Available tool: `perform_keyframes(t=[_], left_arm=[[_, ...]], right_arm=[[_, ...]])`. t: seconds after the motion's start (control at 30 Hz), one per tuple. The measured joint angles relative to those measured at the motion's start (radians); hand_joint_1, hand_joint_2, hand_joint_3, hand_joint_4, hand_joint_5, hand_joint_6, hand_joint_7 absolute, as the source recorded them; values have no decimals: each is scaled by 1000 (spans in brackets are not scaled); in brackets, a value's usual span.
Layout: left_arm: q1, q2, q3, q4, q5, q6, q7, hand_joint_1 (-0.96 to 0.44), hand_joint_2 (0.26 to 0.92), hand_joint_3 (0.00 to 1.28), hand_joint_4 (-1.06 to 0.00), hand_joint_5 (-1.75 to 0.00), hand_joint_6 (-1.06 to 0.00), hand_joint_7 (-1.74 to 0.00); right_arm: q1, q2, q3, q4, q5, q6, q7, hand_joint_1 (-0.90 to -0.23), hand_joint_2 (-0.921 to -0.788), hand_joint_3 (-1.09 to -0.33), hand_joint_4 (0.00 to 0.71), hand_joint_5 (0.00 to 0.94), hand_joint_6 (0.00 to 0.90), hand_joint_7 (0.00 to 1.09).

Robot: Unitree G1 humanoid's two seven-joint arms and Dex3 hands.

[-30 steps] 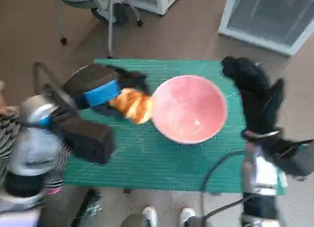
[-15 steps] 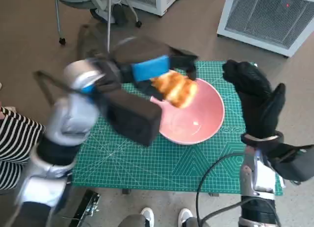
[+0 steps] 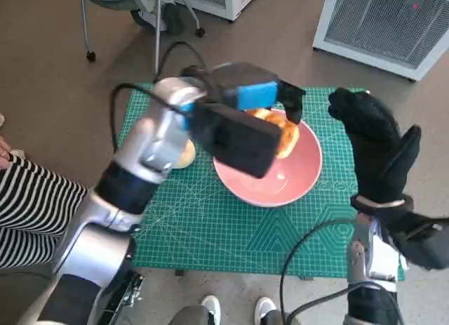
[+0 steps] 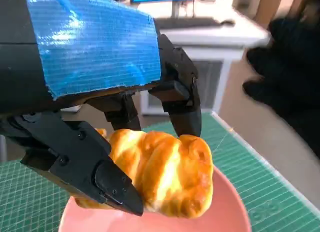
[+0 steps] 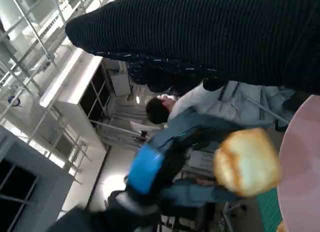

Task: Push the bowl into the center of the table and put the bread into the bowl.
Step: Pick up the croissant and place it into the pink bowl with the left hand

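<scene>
The pink bowl (image 3: 280,181) stands on the green mat near the table's middle. My left hand (image 3: 256,93) grips the golden bread (image 3: 280,132) and holds it just above the bowl's far side. In the left wrist view the black fingers (image 4: 177,99) clamp the bread (image 4: 165,177) over the pink bowl (image 4: 225,217). My right hand (image 3: 379,146) hovers to the right of the bowl, fingers spread, holding nothing. The right wrist view shows the bread (image 5: 247,162) beside the bowl's rim (image 5: 300,182), and the left hand's blue tape (image 5: 145,167).
The green cutting mat (image 3: 210,227) covers the table. A small pale round thing (image 3: 185,155) lies on the mat beside my left arm. A person in striped trousers (image 3: 28,213) sits at the left. White appliances (image 3: 393,20) and a chair base (image 3: 140,16) stand beyond the table.
My left hand has carried the bread from left of the bowl rightward over the bowl. The right hand stays about where it was.
</scene>
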Motion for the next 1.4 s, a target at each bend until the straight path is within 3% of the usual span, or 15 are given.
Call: perform_keyframes(t=[0.17, 0.3, 0.37, 0.47, 0.6, 0.8, 1.07, 1.4], left_arm=[[-46, -52, -32, 139, 26, -3, 31, 0, 920, 44, -688, -1141, -670, -1146], [-58, -82, -46, 223, 40, -18, 60, -1, 920, 105, -665, -1186, -555, -1236], [-59, -96, -48, 262, 40, -32, 70, -67, 841, 68, -608, -779, -462, -863], [-59, -109, -48, 305, 39, -49, 69, -162, 804, 28, -493, -301, -359, -453], [-59, -113, -48, 340, 37, -60, 48, -272, 777, 8, -283, -63, -273, -197], [-59, -100, -40, 357, 21, -83, -4, -405, 764, 2, -120, -7, -199, -91], [-31, 3, 23, 233, -52, -143, -75, -526, 767, 3, -50, 0, -161, -47], [62, 188, 137, 42, -143, -172, -115, -450, 771, 3, -29, 0, -153, -23]], right_arm=[[6, 1, -2, -4, -15, -10, -12, -700, -921, -694, 145, 3, 62, 366], [10, 2, -3, -10, -17, -19, -22, -698, -921, -699, 150, 5, 61, 367], [12, 1, -5, -10, -17, -25, -27, -698, -921, -701, 154, 7, 60, 368], [14, 1, -5, -11, -19, -30, -32, -698, -921, -703, 157, 8, 59, 369], [15, 1, -5, -11, -21, -35, -41, -697, -921, -705, 158, 8, 57, 369], [17, 1, -3, -11, -36, -41, -50, -697, -921, -707, 160, 7, 51, 369], [18, 3, 1, -11, -54, -45, -62, -698, -921, -709, 160, 6, 46, 368], [19, 4, 4, -11, -54, -46, -65, -699, -921, -709, 161, 5, 46, 369]])
